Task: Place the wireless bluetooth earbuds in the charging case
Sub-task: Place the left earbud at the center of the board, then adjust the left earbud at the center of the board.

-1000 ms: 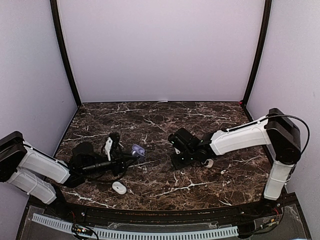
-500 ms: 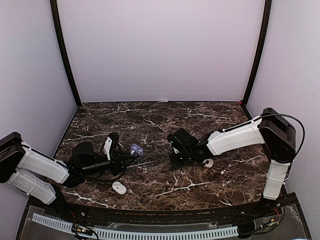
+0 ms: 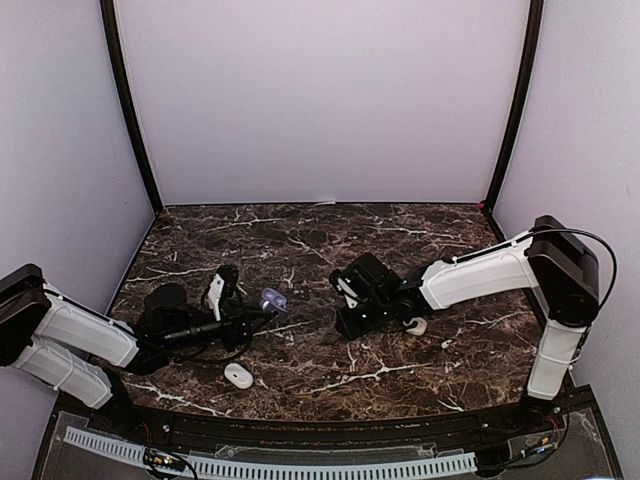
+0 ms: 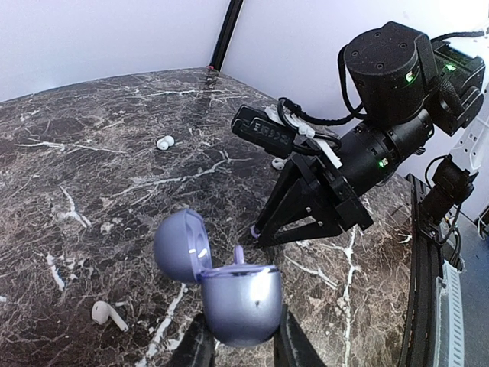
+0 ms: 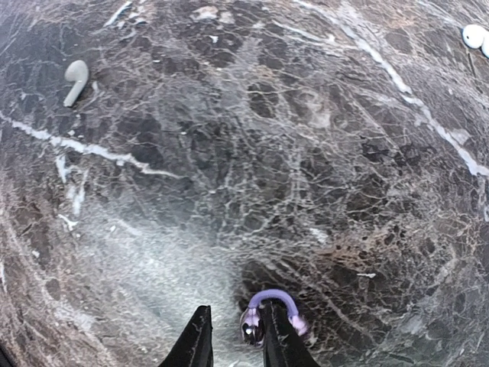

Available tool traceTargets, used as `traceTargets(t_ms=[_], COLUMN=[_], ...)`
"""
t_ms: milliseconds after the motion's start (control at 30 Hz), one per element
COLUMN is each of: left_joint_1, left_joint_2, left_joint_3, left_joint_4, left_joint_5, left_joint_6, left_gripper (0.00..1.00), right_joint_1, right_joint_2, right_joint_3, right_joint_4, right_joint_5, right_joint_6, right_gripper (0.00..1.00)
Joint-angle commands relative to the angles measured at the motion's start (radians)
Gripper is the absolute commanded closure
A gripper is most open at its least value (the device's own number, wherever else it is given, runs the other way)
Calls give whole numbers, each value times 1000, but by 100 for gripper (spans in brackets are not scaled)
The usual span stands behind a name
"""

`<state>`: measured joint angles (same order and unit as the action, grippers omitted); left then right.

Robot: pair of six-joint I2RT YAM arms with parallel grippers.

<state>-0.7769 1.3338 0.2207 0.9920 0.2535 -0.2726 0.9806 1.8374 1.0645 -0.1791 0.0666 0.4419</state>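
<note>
The lavender charging case (image 4: 243, 302) has its lid swung open to the left, and a lavender earbud stem (image 4: 241, 254) stands up from its well. My left gripper (image 4: 243, 329) is shut on the case's body, well above the marble table (image 3: 300, 240). From above, the case (image 3: 274, 299) sits left of centre. My right gripper (image 5: 235, 307) is down at the table with its jaws a little apart. A lavender earbud (image 5: 252, 325) lies against the inner face of the right finger, its hook arching over the fingertip. It is not clamped. In the left wrist view this right gripper (image 4: 256, 237) is just beyond the case.
A white stemmed earbud (image 4: 109, 315) lies left of the case, and two white buds (image 4: 164, 142) lie farther back. Another white earbud (image 5: 75, 79) shows at the top left of the right wrist view. A closed white case (image 3: 238, 375) is near the front, and a white object (image 3: 417, 326) lies by the right arm.
The right gripper has shifted slightly left over the table, staying low by the lavender earbud. The left gripper and the case have not moved.
</note>
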Motion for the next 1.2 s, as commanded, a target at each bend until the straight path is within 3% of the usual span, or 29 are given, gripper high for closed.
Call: traceTargets(t_ms=[0,333,633,1167], left_joint_1=[5,5,5,5], left_joint_2=[0,13,18,10], left_joint_3=[-8,-6,0,6], left_joint_4=[8,16,10,1], left_joint_5=[19,38,79,78], left_joint_6=[1,2,0,-9], left_gripper=[86,86,86,86], right_joint_1=[-10,-87,-175,-188], right_joint_2=[-47,-118,-53,34], right_joint_3=[-15,-52,10,110], right_joint_4=[27,40,-38,-43], right_joint_5=[-66,-213,-253,-301], right_joint_6=[-2,-39,-234,-293], right_gripper=[78,85,91,71])
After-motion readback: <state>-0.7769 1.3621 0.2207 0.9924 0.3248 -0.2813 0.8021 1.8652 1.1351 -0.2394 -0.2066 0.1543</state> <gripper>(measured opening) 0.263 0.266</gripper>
